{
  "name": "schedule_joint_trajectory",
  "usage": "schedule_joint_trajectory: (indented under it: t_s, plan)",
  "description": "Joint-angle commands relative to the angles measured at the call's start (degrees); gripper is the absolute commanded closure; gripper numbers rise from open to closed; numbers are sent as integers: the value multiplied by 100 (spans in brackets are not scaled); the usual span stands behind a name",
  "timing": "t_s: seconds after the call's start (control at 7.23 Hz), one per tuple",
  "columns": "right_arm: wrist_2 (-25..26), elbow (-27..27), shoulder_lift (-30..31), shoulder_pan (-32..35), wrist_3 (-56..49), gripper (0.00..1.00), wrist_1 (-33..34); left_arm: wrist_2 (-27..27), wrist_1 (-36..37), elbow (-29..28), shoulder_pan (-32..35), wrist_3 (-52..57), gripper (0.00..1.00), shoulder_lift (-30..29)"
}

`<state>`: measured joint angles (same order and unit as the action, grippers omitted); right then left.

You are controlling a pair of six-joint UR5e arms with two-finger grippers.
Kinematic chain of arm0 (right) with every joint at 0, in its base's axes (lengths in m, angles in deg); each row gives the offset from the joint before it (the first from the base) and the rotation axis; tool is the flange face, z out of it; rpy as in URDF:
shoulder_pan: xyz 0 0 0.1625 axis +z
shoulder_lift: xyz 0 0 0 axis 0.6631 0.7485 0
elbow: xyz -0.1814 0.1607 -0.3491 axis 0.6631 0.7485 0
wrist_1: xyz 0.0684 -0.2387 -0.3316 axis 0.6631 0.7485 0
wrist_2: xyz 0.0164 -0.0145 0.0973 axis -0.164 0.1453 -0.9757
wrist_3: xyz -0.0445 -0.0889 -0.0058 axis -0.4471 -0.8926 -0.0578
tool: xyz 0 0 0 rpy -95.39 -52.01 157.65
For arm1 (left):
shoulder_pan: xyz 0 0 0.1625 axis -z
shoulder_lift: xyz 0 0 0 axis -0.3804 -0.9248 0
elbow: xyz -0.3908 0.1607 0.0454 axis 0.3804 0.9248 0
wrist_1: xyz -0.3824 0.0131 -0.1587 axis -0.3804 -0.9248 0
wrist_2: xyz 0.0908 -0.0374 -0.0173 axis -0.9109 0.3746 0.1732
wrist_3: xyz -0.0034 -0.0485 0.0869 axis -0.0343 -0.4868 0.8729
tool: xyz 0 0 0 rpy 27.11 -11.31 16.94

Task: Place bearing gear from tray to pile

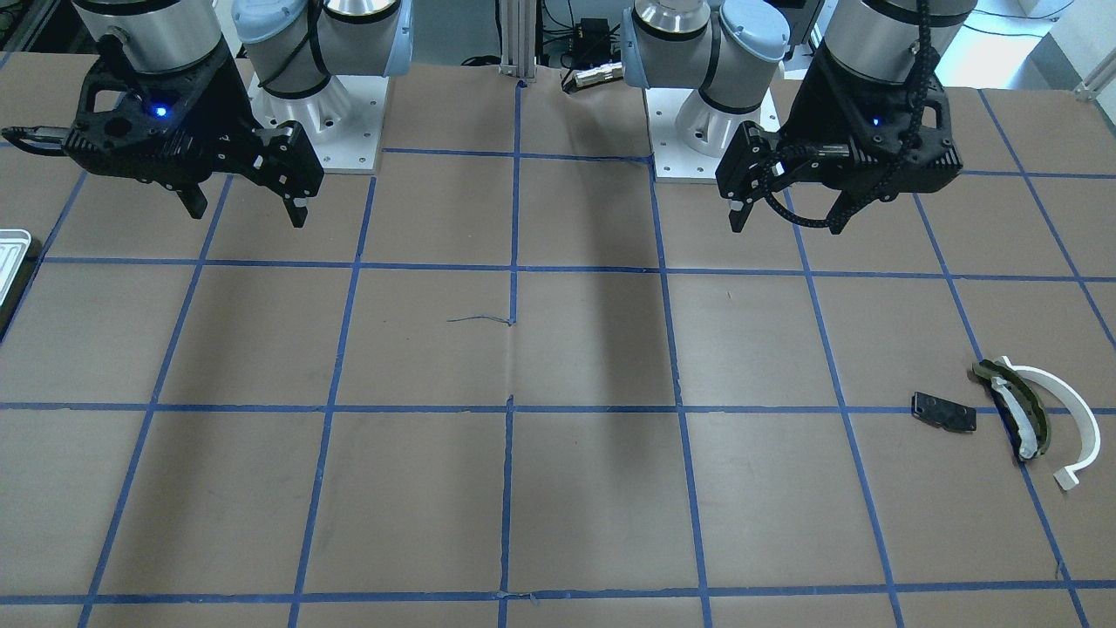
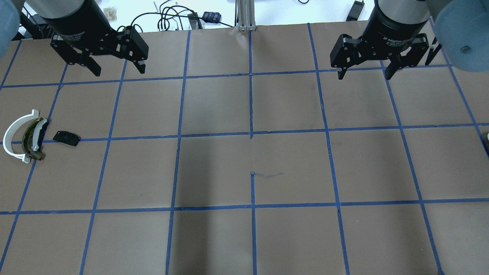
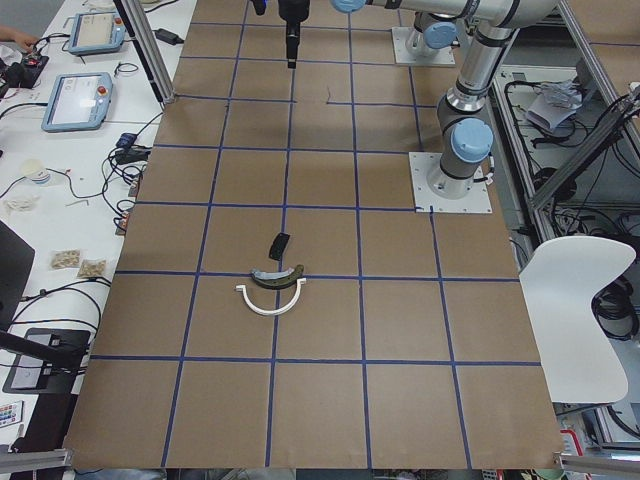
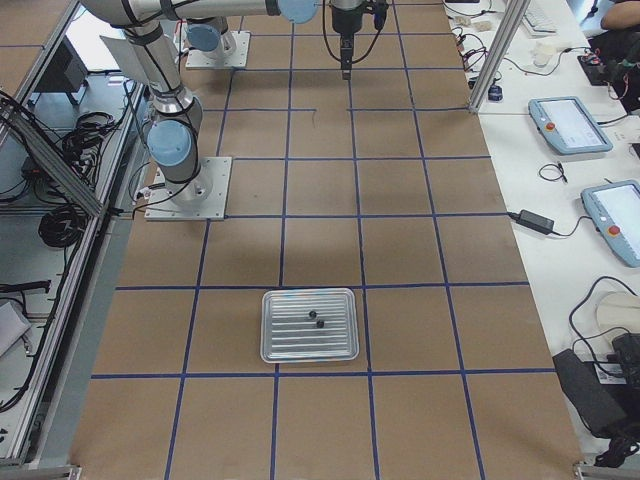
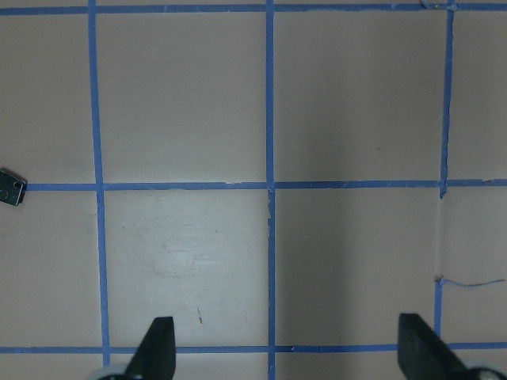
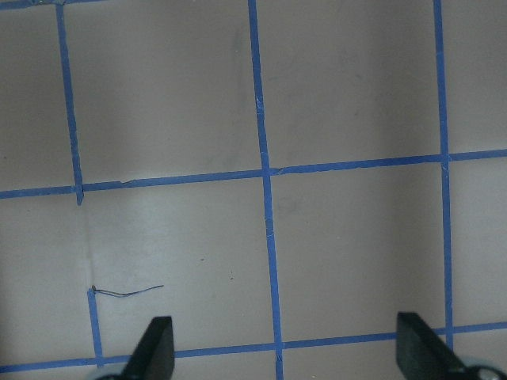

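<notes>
The whitish-silver tray (image 4: 310,345) lies on the table at my right end, and only its corner (image 1: 10,253) shows in the front view. Two small dark parts (image 4: 308,316) (image 4: 320,324) lie in it; I cannot tell which is the bearing gear. The pile is at my left end: a white arc strip (image 2: 11,133), an olive-and-white curved piece (image 2: 32,139) and a black plate (image 2: 67,137). My left gripper (image 2: 116,70) is open and empty, high above the table, far from the pile. My right gripper (image 2: 365,74) is open and empty, well away from the tray.
The brown table is marked with a blue tape grid (image 2: 251,133). Both arm bases (image 1: 314,122) (image 1: 711,131) stand on white plates on the robot's side. A loose thread (image 2: 267,175) lies near the middle. Cables and tablets (image 4: 570,125) lie beyond the far table edge.
</notes>
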<state>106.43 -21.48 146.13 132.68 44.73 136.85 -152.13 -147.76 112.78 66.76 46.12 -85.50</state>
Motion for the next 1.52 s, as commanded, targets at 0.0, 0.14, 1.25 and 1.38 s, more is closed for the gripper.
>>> schedule_joint_trajectory:
  t_s: [0.0,0.14,1.25,1.38]
  plan:
    - [17,11,-2,0,-357,0,-11,-27,2,54,9,9,0,32]
    - [43,20,-28,0,-699,0,15,-45,2,54,9,9,0,32]
    - [439,-155,-387,-3404,-6241,4,22,-45,2,63,18,0,0,32]
    - [430,-182,-711,-3906,-7301,3,528,-36,2,63,18,0,0,32]
